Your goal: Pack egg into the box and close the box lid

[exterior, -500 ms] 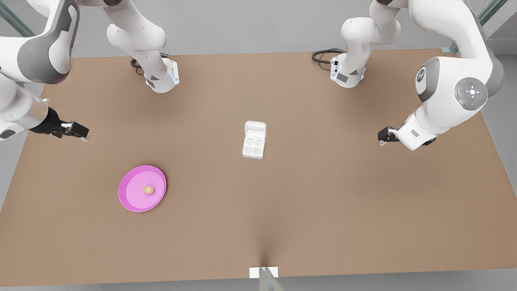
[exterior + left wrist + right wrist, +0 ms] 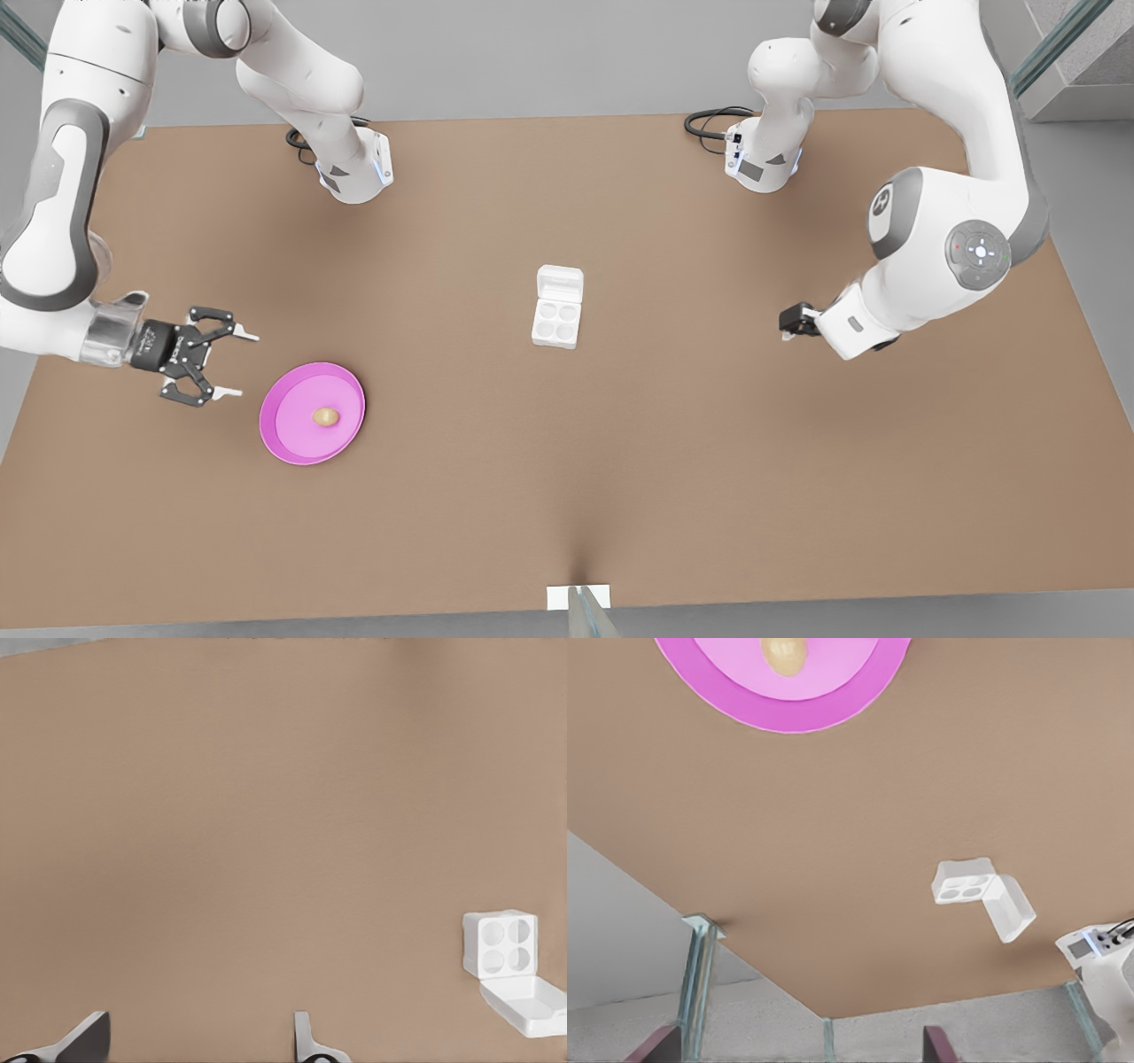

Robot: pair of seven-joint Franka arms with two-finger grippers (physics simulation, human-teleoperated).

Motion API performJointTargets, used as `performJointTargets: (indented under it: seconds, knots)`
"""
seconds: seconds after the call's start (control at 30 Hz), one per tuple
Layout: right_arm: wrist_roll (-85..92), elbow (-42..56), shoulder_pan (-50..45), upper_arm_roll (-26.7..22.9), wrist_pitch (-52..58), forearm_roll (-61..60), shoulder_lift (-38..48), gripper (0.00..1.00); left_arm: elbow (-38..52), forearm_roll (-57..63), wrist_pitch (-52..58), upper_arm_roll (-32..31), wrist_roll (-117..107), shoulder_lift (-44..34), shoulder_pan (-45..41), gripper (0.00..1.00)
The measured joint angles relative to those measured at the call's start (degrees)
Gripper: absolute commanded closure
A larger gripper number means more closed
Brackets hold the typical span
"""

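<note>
The egg (image 2: 326,416) sits loose on the pink plate (image 2: 267,427), well apart from the box (image 2: 556,322) in the middle of the bench (image 2: 709,461). We think it could roll away if the right jaws bump it or pinch it off to one side. The right jaws are spread wide and lie flat just beside the plate, pointing at it, while the left jaws, spread too, wait on the front view's right, and the box lid (image 2: 560,283) lies open.
</note>
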State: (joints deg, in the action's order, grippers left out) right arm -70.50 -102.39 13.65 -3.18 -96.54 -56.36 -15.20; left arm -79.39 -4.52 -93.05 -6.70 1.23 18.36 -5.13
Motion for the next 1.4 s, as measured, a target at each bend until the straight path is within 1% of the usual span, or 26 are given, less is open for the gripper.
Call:
performJointTargets:
  seconds: [0.03,0.07,0.1,0.17,0.33,0.43,0.6,0.63,0.67,0.73,0.77,0.87,0.93,1.03,1.13,1.2,1.4]
  knots:
    - [0.01,-0.92,0.11,0.24,0.03,-0.66,-1.58,0.00,0.02,-0.58,-0.65,-0.18,-0.19,0.27,0.00,0.00]
    - [0.37,-0.76,-0.08,0.39,0.08,1.33,-3.03,0.00,0.02,-1.09,-0.81,-0.24,-0.24,0.43,-0.11,0.00]
    - [3.89,1.51,-0.15,0.67,0.94,6.48,-5.02,0.00,-0.03,-1.42,-0.82,-0.24,-0.34,0.99,-0.04,0.00]
    - [6.70,4.35,-0.11,0.71,1.15,9.27,-8.23,0.00,-0.07,-1.81,-0.90,-0.24,-0.43,1.24,-0.06,0.00]
    - [12.58,6.50,0.29,0.24,-0.80,10.56,-11.97,0.00,0.02,-2.06,-0.99,-0.24,-0.35,1.39,-0.06,0.00]
    - [14.42,12.57,-0.01,0.09,-0.33,11.74,-18.49,0.00,0.02,-2.11,-1.04,-0.22,-0.35,1.42,-0.05,0.00]
    - [19.88,13.10,3.89,0.72,-0.01,1.01,-26.15,0.00,0.02,-2.06,-0.99,-0.16,-0.28,1.42,-0.05,0.00]
    - [20.01,12.95,6.70,3.76,-0.23,-0.42,-27.27,0.00,0.02,-2.04,-0.99,-0.16,-0.26,1.42,-0.05,0.00]
    - [20.05,13.20,7.41,5.05,-0.60,-0.51,-28.22,0.00,0.02,-2.05,-0.99,-0.16,-0.27,1.42,-0.05,0.00]
    - [19.97,16.18,6.88,5.20,-0.40,-0.89,-31.60,0.00,0.02,-2.04,-0.99,-0.16,-0.26,1.42,-0.05,0.00]
    - [19.92,16.77,6.50,5.13,-0.07,-4.92,-32.70,0.00,0.02,-2.05,-0.99,-0.16,-0.26,1.42,-0.05,0.00]
    - [20.03,18.07,6.48,5.03,-0.09,-3.98,-33.77,0.00,0.02,-2.06,-0.99,-0.16,-0.26,1.42,-0.05,0.00]
    - [23.19,19.09,6.04,5.03,-0.15,-2.00,-35.65,0.00,0.02,-2.07,-0.99,-0.16,-0.26,1.42,-0.05,0.00]
    - [22.49,21.36,4.39,4.72,-0.01,-1.73,-38.19,0.00,0.02,-2.12,-0.99,-0.16,-0.26,1.42,-0.05,0.00]
    - [25.24,21.39,4.70,4.58,3.00,-1.45,-37.72,0.00,0.02,-2.14,-0.99,-0.16,-0.35,1.42,-0.05,0.00]
    - [29.61,20.65,4.86,4.49,4.32,1.28,-37.44,0.00,0.02,-2.15,-0.99,-0.16,-0.35,1.42,-0.05,0.00]
    - [33.94,19.86,4.37,4.33,3.30,2.97,-38.15,0.00,0.02,-2.23,-0.99,-0.02,-0.35,1.42,-0.07,0.00]
